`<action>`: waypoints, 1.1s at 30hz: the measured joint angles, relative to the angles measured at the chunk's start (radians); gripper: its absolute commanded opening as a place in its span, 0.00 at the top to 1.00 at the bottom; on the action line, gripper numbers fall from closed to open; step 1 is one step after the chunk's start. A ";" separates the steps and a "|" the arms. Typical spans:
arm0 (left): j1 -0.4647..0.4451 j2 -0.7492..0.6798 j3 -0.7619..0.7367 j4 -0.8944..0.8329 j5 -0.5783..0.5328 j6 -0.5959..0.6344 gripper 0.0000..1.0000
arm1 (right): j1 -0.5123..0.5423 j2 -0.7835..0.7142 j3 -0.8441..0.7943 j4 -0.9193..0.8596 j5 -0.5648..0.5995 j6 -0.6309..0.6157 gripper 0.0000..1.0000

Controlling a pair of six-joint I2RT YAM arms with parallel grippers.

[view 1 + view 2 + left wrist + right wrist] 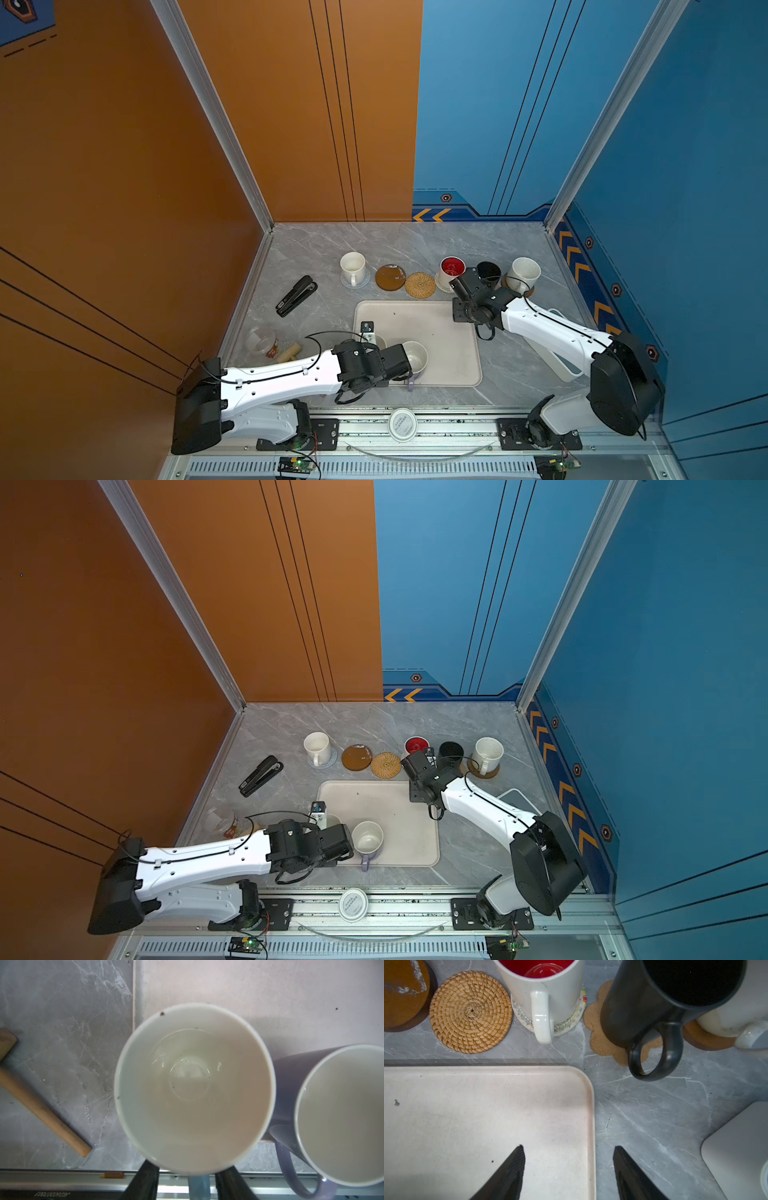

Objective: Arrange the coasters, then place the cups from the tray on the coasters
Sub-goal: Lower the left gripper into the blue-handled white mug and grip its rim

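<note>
Left wrist view: left fingers (145, 1180) loosely straddle the handle (198, 1184) of the light blue cup (193, 1088), so pinch squarely, lift clear of the lavender cup (340, 1115); right fingers (512, 1167) gape empty.

Finding: a robotics test cell, not a home. The grey marble-look tabletop (415, 245) is boxed in on three sides by flat printed walls, an orange panel (291, 124) and a blue panel (478, 104) with yellow chevrons (432, 215), joined by bare aluminium posts (216, 120). Two white-and-black robot arms (282, 376) are bolted to a metal rail (457, 424) along the front edge. An exposed circuit board (296, 462) with a green light sits below it. The domestic items include mugs (352, 266), coasters (420, 285), a tray (436, 328) and a stapler (296, 296).
</note>
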 measured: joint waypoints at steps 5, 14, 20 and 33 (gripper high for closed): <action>0.006 0.014 0.000 0.014 0.014 0.010 0.69 | 0.000 0.000 0.000 0.001 -0.003 0.000 0.34; 0.015 0.018 -0.016 0.025 0.027 0.012 0.72 | 0.000 0.012 0.000 0.019 -0.004 0.000 0.34; 0.024 0.022 -0.022 0.032 0.037 0.012 0.76 | 0.000 0.018 0.000 0.026 -0.007 0.000 0.34; 0.046 0.023 -0.022 0.043 0.040 0.039 1.00 | 0.000 0.030 0.000 0.026 -0.008 0.005 0.34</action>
